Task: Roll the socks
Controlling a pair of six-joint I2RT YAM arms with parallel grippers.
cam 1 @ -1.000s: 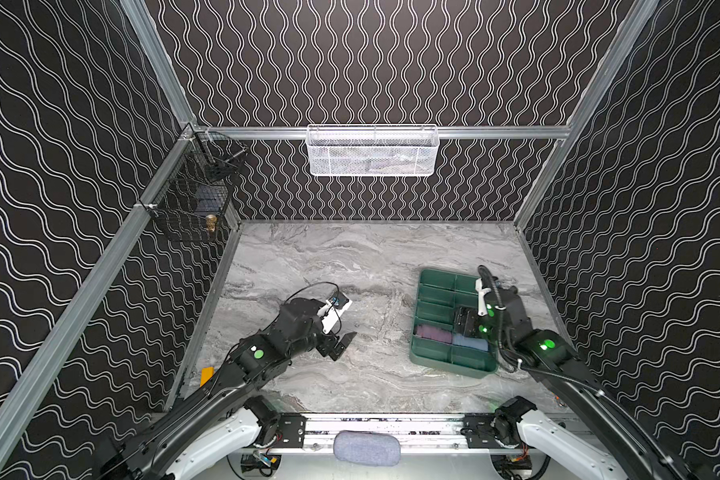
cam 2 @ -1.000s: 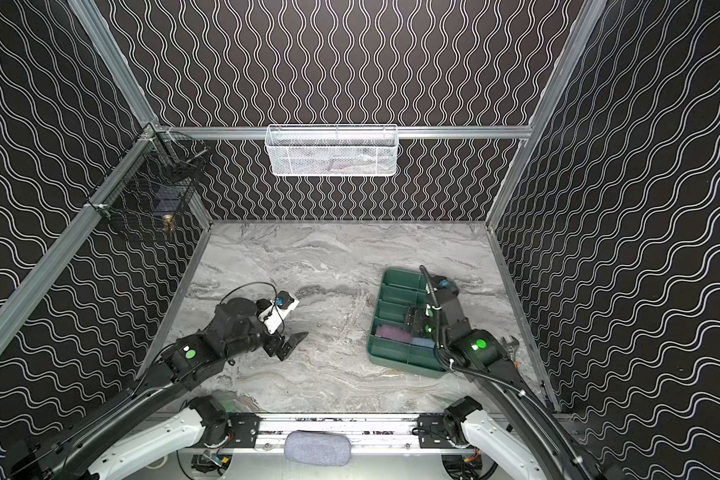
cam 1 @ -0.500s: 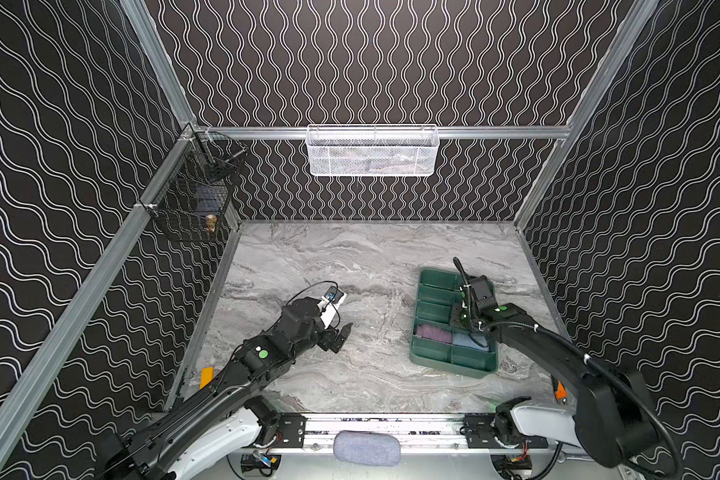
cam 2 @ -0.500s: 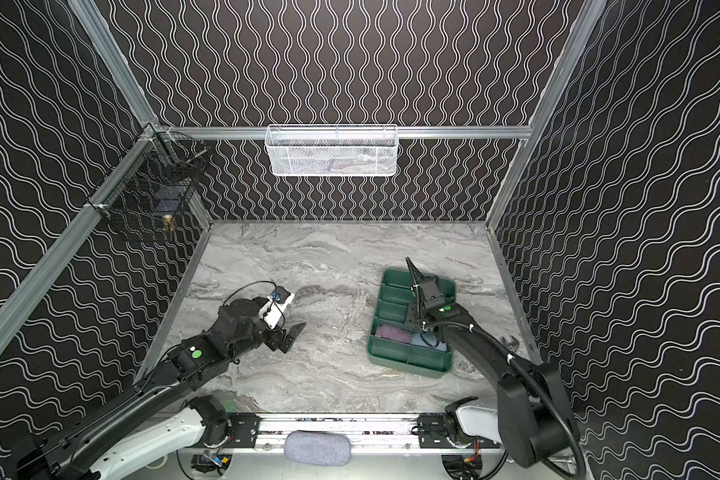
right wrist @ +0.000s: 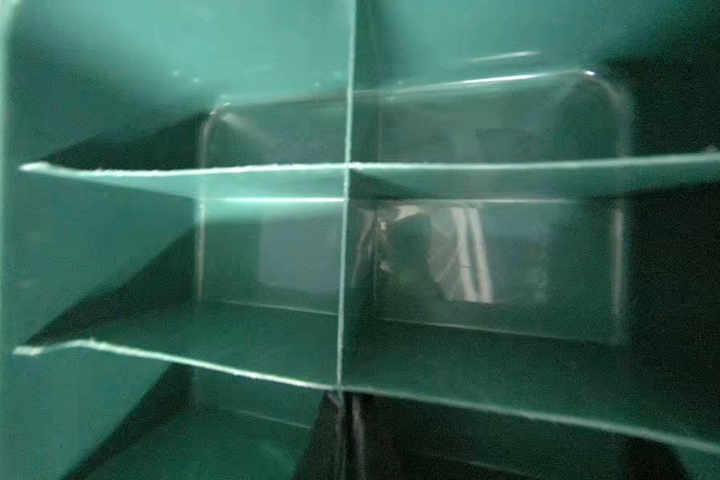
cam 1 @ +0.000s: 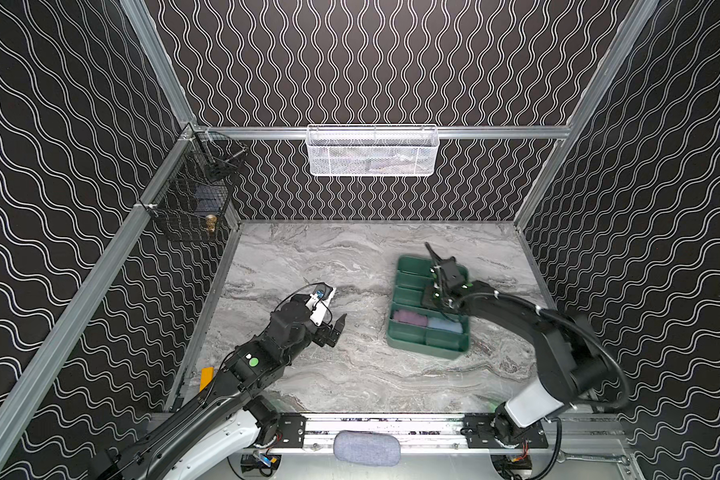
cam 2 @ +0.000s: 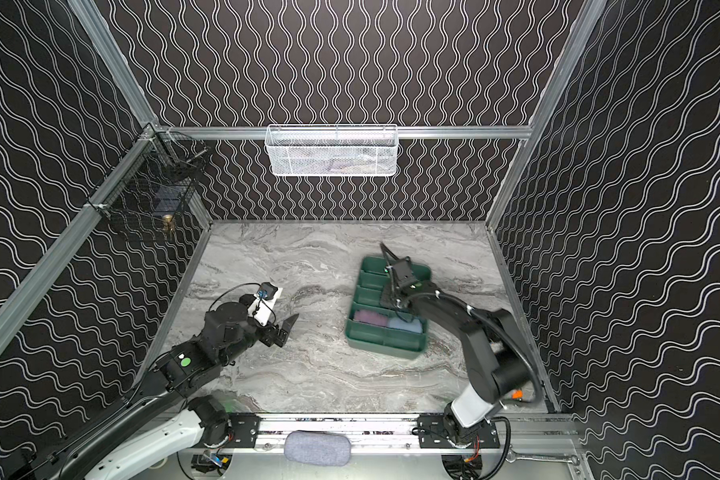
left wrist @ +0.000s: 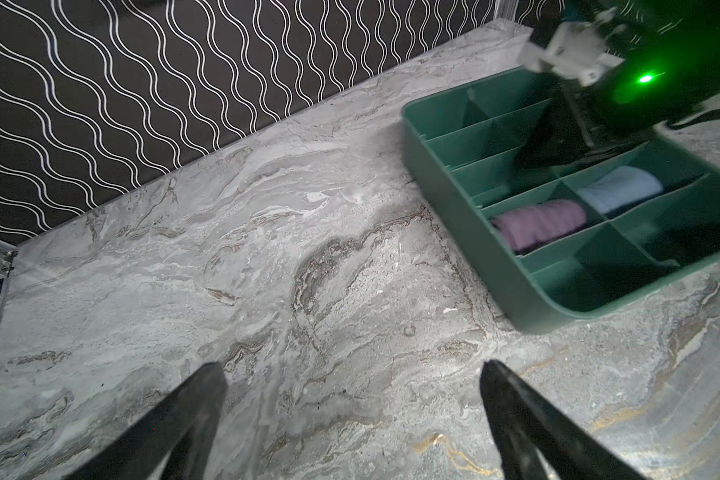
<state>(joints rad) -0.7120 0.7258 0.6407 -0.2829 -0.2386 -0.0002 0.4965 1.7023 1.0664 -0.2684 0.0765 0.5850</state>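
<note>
Lying rolled into tight ribbed bundles, the purple sock (cam 1: pixel 410 319) and the light blue sock (cam 1: pixel 444 325) sit side by side in both top views, each in its own compartment of the green tray (cam 1: pixel 427 354) — the row next to the tray's near end, purple left, blue right. The tray stands on the marble table (cam 1: pixel 308 257), right of the middle. The right gripper (cam 1: pixel 430 297) dips into the row just behind the socks, its jaws hidden under the wrist; the left gripper (cam 1: pixel 336 331) is held over bare table well apart from the tray, released, jaws spread wide. A white mesh basket (cam 1: pixel 373 151) on the back rail holds something too faint to name; a black wire basket (cam 1: pixel 192 199) on the left wall holds a dark thing and a small brass-coloured one. From the left wrist, the purple sock (left wrist: pixel 539 224) is a ribbed cylinder lying across its compartment, the light blue sock (left wrist: pixel 618 192) paler and smoother past the middle divider, and the right gripper's dark fingers (left wrist: pixel 541 141) point down into the row behind them. From the right wrist, blurred green dividers fill the picture and the fingers (right wrist: pixel 329 436) are clenched together at the middle divider — whether they pinch it cannot be told
</note>
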